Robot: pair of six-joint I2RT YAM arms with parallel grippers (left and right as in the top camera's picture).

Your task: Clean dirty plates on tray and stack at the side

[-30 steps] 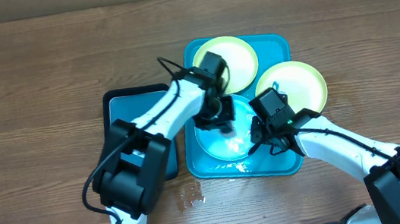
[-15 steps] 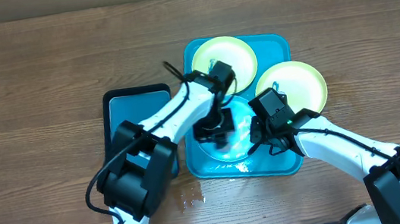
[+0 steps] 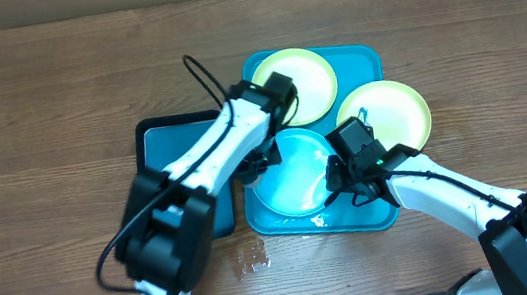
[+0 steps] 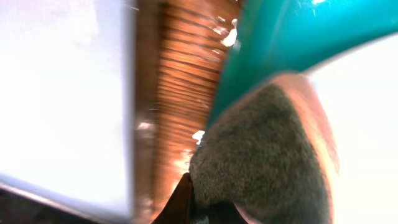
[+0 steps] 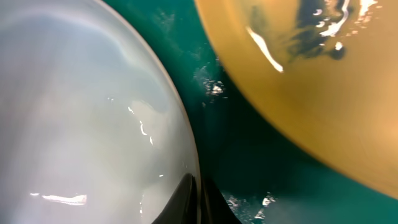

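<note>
Three plates lay on or over the tray (image 3: 356,61). The left gripper (image 3: 256,166) was clenched on a sponge (image 4: 267,162). The sponge's grey scouring face was turned toward the wrist camera, and one dark finger (image 4: 183,200) touched its side. This gripper stood at the tray's rim, with the teal-rimmed plate (image 3: 292,174) just beside it on one side and the black-edged tray (image 3: 176,128) on the other. A strip of wooden table (image 4: 180,93) showed between the two trays.

The right gripper (image 3: 341,175) sat at the opposite edge of the teal-rimmed plate. Whether its jaws were closed on that rim could not be told. Just beyond this gripper lay the smeared lime-green plate (image 3: 385,112), overhanging the tray's rim and carrying dark blue-green smears. The other lime-green plate (image 3: 301,82) lay beyond the left gripper, partly under its arm.
</note>
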